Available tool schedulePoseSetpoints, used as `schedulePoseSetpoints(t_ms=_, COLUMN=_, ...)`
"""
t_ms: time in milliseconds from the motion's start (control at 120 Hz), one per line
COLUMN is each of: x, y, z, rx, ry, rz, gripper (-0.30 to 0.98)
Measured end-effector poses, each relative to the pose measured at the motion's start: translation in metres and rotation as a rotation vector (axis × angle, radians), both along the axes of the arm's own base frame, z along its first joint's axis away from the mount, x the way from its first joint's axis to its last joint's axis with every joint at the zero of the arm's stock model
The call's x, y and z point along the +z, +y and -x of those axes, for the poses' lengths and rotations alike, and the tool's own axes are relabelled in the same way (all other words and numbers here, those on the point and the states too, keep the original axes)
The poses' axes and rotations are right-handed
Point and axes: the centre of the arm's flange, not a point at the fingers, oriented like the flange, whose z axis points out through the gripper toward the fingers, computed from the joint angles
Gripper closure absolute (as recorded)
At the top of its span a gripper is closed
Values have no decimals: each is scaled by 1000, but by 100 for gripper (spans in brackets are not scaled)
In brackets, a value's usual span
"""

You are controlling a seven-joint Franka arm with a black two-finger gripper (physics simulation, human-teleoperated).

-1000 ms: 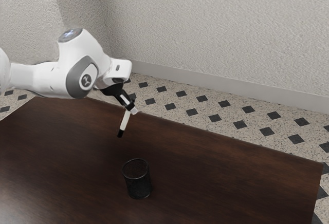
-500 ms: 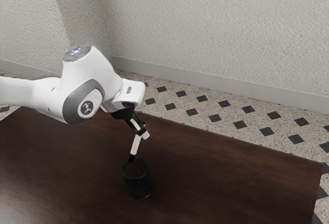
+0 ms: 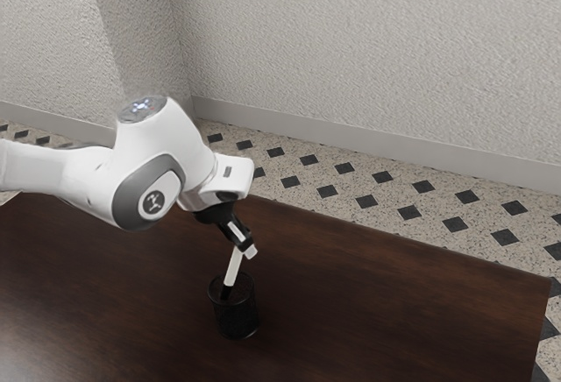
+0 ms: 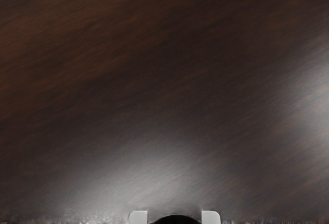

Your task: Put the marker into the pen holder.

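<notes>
My gripper [image 3: 244, 249] is shut on the upper part of the marker [image 3: 233, 269], just above the pen holder [image 3: 237, 319] in the exterior view. The marker is white and leans somewhat, its black lower end within the outline of the holder's round mouth. The holder is a black mesh cup standing upright on the table. In the wrist view two pale fingertips of the gripper [image 4: 175, 216] flank a dark rounded thing [image 4: 176, 220] at the lower edge.
The dark brown wooden table [image 3: 377, 294] extends around the holder, with its far edge behind the gripper. Beyond it lie a tiled floor [image 3: 386, 196] and a pale textured wall [image 3: 368, 58].
My gripper has come down and toward the exterior view's right, carrying the marker from above the table to the holder's mouth. The holder has stayed where it was.
</notes>
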Motion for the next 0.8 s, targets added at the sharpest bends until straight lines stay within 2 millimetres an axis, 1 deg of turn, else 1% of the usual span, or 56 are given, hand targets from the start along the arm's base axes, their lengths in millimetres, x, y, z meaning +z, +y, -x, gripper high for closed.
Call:
schedulePoseSetpoints(t_ms=33, x=-2, y=0, z=0, rx=6, ry=3, rz=1, gripper=75)
schedulePoseSetpoints(t_ms=167, x=-1, y=1, z=1, rx=15, ry=9, rz=12, gripper=45)
schedulePoseSetpoints(t_ms=233, x=2, y=1, z=2, rx=16, ry=7, rz=14, gripper=33)
schedulePoseSetpoints(t_ms=267, x=7, y=1, z=3, rx=16, ry=-2, rz=15, gripper=28)
schedulePoseSetpoints(t_ms=308, x=19, y=2, z=3, rx=14, ry=-22, rz=14, gripper=23)
schedulePoseSetpoints(t_ms=333, x=29, y=7, z=1, rx=23, ry=-40, rz=17, gripper=21)
schedulePoseSetpoints(t_ms=367, x=48, y=24, z=-7, rx=58, ry=-74, rz=31, gripper=18)
schedulePoseSetpoints(t_ms=400, x=73, y=40, z=-17, rx=90, ry=-113, rz=46, gripper=15)
schedulePoseSetpoints(t_ms=433, x=108, y=64, z=-32, rx=136, ry=-150, rz=68, gripper=13)
schedulePoseSetpoints(t_ms=467, x=146, y=90, z=-49, rx=177, ry=-178, rz=77, gripper=11)
schedulePoseSetpoints(t_ms=492, x=180, y=109, z=-61, rx=202, ry=-196, rz=72, gripper=10)
schedulePoseSetpoints(t_ms=517, x=209, y=122, z=-70, rx=221, ry=-202, rz=58, gripper=9)
schedulePoseSetpoints(t_ms=542, x=237, y=131, z=-77, rx=234, ry=-204, rz=40, gripper=8)
schedulePoseSetpoints(t_ms=575, x=272, y=137, z=-84, rx=248, ry=-202, rz=19, gripper=7)
schedulePoseSetpoints(t_ms=608, x=298, y=140, z=-88, rx=263, ry=-188, rz=1, gripper=6)
schedulePoseSetpoints(t_ms=633, x=308, y=142, z=-87, rx=277, ry=-165, rz=-10, gripper=5)
schedulePoseSetpoints(t_ms=667, x=313, y=144, z=-85, rx=295, ry=-125, rz=-24, gripper=4)
schedulePoseSetpoints(t_ms=717, x=313, y=144, z=-80, rx=317, ry=-62, rz=-40, gripper=3)
schedulePoseSetpoints(t_ms=800, x=305, y=144, z=-72, rx=355, ry=29, rz=-57, gripper=2)
